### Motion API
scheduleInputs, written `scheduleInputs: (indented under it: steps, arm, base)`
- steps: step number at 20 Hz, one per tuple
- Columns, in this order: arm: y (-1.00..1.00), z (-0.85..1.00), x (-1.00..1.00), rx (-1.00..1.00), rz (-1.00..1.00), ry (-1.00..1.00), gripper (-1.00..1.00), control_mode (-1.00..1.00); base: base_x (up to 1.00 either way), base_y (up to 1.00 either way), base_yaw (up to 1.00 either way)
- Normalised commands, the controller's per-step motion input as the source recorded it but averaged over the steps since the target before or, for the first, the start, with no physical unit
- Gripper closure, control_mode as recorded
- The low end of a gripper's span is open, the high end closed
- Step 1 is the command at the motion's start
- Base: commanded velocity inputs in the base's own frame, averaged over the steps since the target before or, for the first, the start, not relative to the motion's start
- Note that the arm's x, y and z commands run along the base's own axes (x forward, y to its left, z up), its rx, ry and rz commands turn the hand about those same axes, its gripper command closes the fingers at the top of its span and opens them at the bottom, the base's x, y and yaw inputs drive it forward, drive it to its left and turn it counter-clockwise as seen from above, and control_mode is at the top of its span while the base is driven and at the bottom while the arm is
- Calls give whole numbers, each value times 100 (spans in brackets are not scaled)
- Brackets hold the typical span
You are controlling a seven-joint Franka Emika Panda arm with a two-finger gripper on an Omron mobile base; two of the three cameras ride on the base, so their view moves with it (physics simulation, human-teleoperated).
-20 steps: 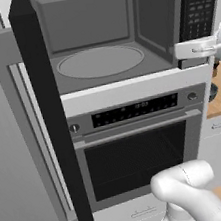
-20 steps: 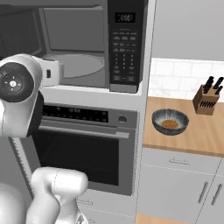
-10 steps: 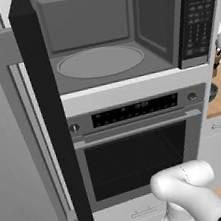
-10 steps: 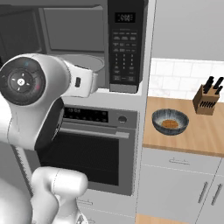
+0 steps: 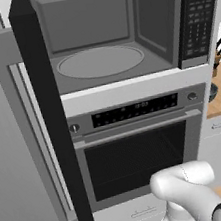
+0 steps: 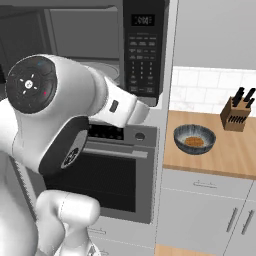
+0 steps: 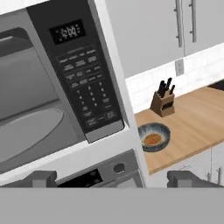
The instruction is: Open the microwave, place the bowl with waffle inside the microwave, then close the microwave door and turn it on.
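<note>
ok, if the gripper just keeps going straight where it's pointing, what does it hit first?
Probably the cabinet edge beside the microwave keypad, with the bowl just right of that line. The gripper is open; depth is unclear.

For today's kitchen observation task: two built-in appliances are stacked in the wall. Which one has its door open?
The microwave on top: its door is swung out to the left, baring the turntable. The oven below is shut.

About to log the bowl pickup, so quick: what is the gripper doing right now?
Gripper: open, holding nothing; the bowl sits apart on the counter.
</note>
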Motion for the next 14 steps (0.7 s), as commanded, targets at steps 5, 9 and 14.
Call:
scheduleInputs:
  steps: [5,9,14]
  arm:
    - [-99,-72,3,13,-1,3,-100,-100]
    - [-85,-84,27,20,9,4,-100,-100]
    - [-44,-48,55,18,4,16,-100,-100]
  base:
    - [0,0,0]
    - [0,0,0]
    - [0,0,0]
